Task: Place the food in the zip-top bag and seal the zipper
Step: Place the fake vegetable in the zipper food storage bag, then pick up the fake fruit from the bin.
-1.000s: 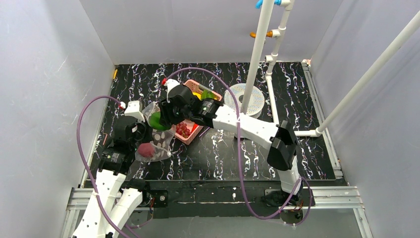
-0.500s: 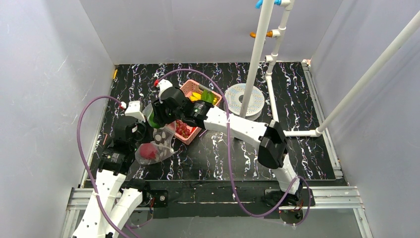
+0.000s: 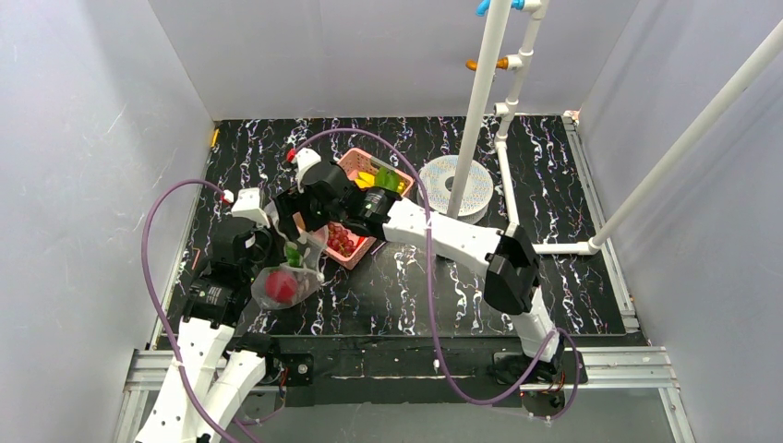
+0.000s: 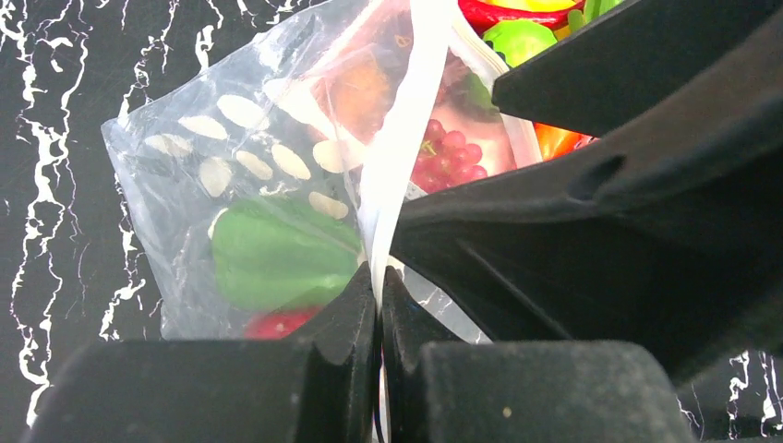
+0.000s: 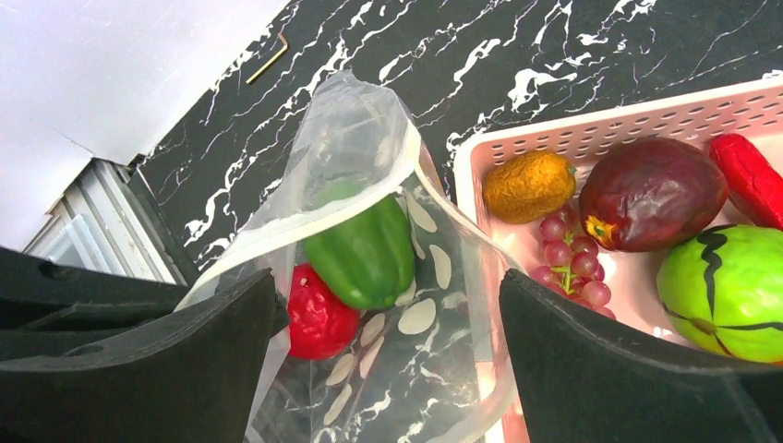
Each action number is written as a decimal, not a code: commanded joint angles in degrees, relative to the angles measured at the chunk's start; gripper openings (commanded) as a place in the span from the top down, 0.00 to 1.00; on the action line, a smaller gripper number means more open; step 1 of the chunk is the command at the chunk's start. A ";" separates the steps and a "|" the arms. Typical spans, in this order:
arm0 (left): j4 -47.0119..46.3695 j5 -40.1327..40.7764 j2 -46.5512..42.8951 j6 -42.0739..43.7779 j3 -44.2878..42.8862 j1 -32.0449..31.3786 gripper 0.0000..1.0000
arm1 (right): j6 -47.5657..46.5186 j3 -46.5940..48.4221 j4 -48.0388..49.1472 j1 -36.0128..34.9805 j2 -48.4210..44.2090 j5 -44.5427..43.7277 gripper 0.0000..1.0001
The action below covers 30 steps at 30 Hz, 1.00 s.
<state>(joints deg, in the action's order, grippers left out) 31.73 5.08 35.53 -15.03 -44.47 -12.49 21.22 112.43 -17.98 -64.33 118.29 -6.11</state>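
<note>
Release of the green piece (image 5: 365, 254) is shown: the piece carried a second ago between the fingers of the right gripper (image 5: 386, 305) is now seen inside the zip-top bag (image 5: 369, 138), resting against the red apple (image 5: 319, 318). The right gripper's jaws are spread wide with nothing held between them, and they are poised directly over the open mouth. The bag is held up just beside the pink basket (image 5: 591, 134) by the left gripper (image 4: 379, 286), whose jaws are pinched tight on the zipper (image 4: 406, 120) strip at the rim. Two pieces are thus judged to be bagged. Grapes (image 5: 572, 249), a brown-orange fruit (image 5: 529, 185), a red chili (image 5: 752, 180) and other pieces are left in the basket, so more transfers are called for before the zipper can be sealed.
</note>
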 commanded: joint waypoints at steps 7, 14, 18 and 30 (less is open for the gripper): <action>1.55 7.68 2.55 -0.83 -0.12 -0.23 1.00 | -2.09 -6.58 0.52 0.23 -12.80 0.19 0.07; 4.19 15.86 6.08 -2.81 -1.30 -0.25 1.00 | -5.24 -16.30 2.13 0.37 -21.78 -6.13 0.05; 4.84 18.63 6.09 -2.99 -1.56 -0.20 1.00 | -7.09 -18.50 1.86 0.99 -23.88 -9.27 0.03; 4.41 18.54 5.52 -2.48 -1.24 -0.25 1.00 | -4.24 -19.75 0.28 5.45 -20.41 -11.39 0.02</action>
<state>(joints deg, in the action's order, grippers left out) 35.22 22.06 40.84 -17.57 -44.49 -12.56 15.71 92.40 -18.42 -60.51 96.17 -15.43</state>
